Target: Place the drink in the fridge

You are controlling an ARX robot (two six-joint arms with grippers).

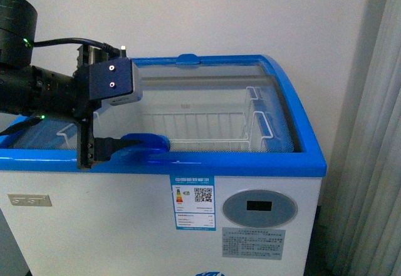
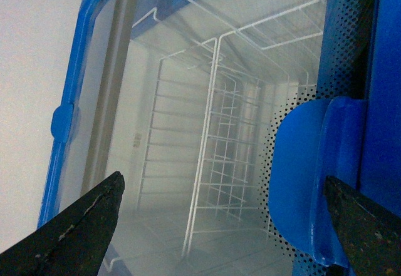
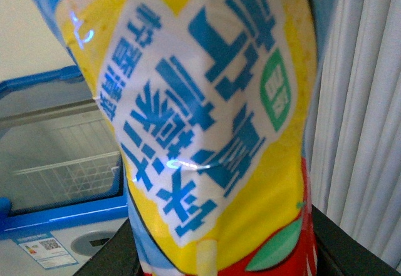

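Note:
The fridge [image 1: 250, 163] is a white chest cooler with a blue rim and a curved glass lid, and a white wire basket [image 1: 207, 129] sits inside. My left gripper [image 1: 103, 149] is open at the lid's blue handle [image 1: 147, 143]. In the left wrist view the left gripper [image 2: 222, 226] spans the handle [image 2: 307, 188], which lies close to one fingertip [image 2: 363, 232]. My right gripper [image 3: 219, 260] is shut on the drink [image 3: 207, 119], a bottle with a yellow, white and blue label that fills that view. The fridge [image 3: 62, 210] shows behind it.
A pale wall stands behind the fridge. A grey-white curtain [image 1: 376, 132] hangs at the right of it, also seen as the curtain [image 3: 363, 101] past the bottle. The fridge front carries an energy label [image 1: 193, 202] and a display panel [image 1: 259, 207].

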